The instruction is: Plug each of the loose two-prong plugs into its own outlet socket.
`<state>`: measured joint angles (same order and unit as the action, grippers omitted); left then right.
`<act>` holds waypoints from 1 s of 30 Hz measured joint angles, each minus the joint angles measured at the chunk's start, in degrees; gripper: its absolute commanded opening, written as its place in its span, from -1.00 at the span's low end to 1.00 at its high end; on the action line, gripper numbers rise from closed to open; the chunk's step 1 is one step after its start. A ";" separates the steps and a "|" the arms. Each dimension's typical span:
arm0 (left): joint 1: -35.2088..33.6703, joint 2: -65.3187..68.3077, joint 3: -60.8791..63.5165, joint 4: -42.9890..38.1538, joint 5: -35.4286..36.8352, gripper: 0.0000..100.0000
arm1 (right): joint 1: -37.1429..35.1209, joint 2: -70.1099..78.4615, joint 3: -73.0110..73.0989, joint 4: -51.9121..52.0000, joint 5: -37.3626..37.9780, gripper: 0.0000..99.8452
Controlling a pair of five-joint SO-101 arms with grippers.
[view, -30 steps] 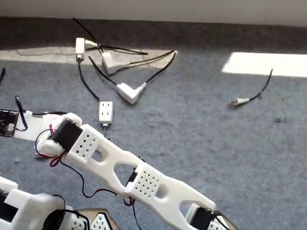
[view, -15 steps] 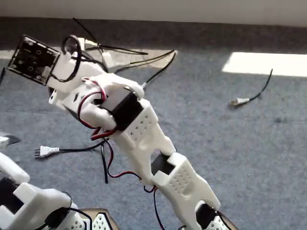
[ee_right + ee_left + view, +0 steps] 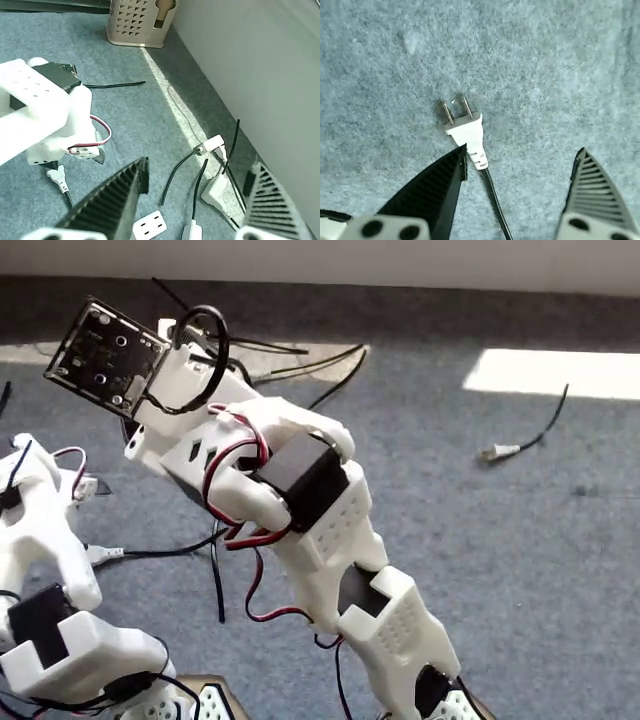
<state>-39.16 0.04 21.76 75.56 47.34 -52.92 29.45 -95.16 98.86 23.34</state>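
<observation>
A white two-prong plug [image 3: 465,131] lies flat on the grey carpet, its black cord trailing back past my left gripper [image 3: 521,152]. That gripper hangs open just above it, one fingertip [image 3: 461,151] beside the plug's strain relief. The same plug [image 3: 100,553] lies below the left arm [image 3: 40,520] at the left. My right gripper [image 3: 200,170] is open and raised over a white outlet socket [image 3: 150,225] and white adapters [image 3: 215,192]. A second loose plug [image 3: 497,452] lies far right.
The right arm [image 3: 310,510] stretches diagonally over the middle of the carpet and covers the sockets from above. Black cords [image 3: 300,365] run along the back. A beige perforated basket [image 3: 140,22] stands by the wall. Sunlit patches mark the carpet.
The right arm has lifted from low on the left and swung up toward the back, over the sockets. The left arm has come in at the left above the plug.
</observation>
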 measured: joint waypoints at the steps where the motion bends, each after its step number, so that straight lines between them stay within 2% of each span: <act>1: 0.09 0.00 1.05 -1.32 0.35 -0.34 | 0.00 0.00 0.00 0.00 0.00 -0.40; 16: 0.09 0.00 10.11 -10.02 0.53 -0.34 | -0.09 0.00 0.00 0.00 0.00 -0.40; 22: 0.44 -0.26 13.01 -18.11 0.79 -0.34 | -0.09 0.00 0.00 0.00 0.00 -0.40; 27: 0.53 -0.35 13.63 -19.69 0.79 -0.34 | -0.09 0.00 0.00 0.00 0.00 -0.40; 30: -0.09 -0.53 14.15 -19.69 -1.76 -0.34 | -0.09 0.00 0.00 0.00 0.00 -0.40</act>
<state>-39.25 -0.48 35.91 55.87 45.58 -53.01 29.45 -95.16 98.86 23.34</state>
